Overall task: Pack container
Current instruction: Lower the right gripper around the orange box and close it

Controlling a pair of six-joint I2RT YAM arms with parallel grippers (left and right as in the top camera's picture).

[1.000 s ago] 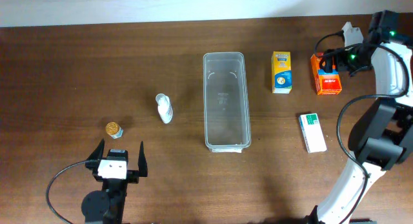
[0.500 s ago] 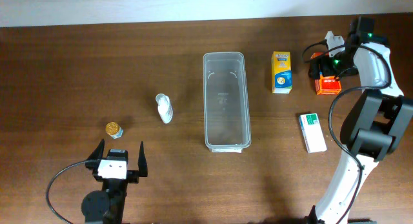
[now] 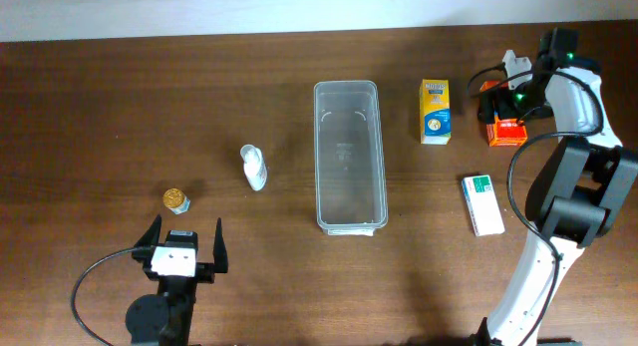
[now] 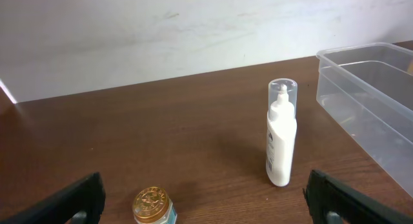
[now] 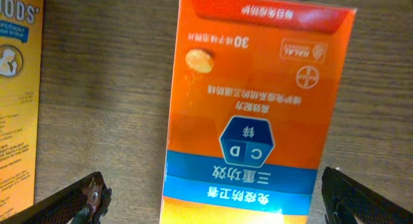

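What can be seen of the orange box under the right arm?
The orange box looks like printed cardboard and is closed. It lies flat on the brown wooden table, to the right of the yellow box and apart from it. Its top face carries a red strip at one end, a pictured tablet, Chinese text, a blue hexagon with C and D, and a blue band. The right gripper hangs over it, jaws open on both sides; no contact is visible.
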